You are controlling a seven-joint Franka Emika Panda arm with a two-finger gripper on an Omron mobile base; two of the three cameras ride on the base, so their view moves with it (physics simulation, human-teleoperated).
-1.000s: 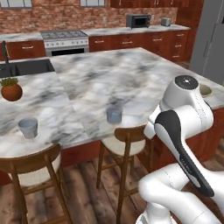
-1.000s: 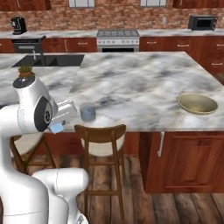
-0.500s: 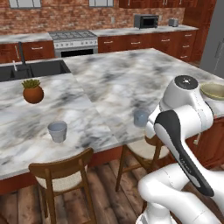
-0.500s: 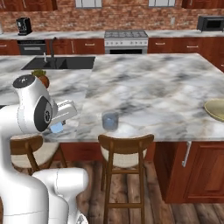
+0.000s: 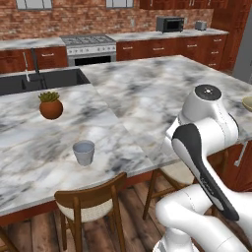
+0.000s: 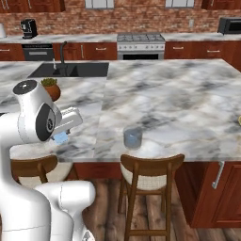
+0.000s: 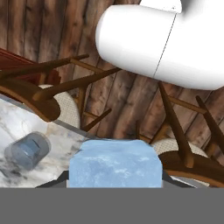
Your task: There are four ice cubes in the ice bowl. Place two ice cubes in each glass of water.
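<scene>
Driving of the base has slid the whole scene rightward since half a second ago, so in the left base view a short tapered grey-blue glass (image 5: 84, 152) now sits near the front edge of the veined marble table (image 5: 147, 93), with a round orange-brown plant pot (image 5: 51, 105) behind it. Seen from the right base view, the other translucent glass (image 6: 132, 137) stands on the table above a wooden stool (image 6: 149, 169), and a pale blue ice cube (image 6: 60, 137) shows at the arm's hand. Looking along the hand view, the fingers (image 7: 114, 181) pinch that frosty square-faced ice cube (image 7: 114, 162) between them, over plank floor and stool frames, with a glass (image 7: 27, 150) to one side.

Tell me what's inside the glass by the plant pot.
The glass near the plant pot shows no ice cube inside; through its translucent wall, water cannot be made out.
</scene>
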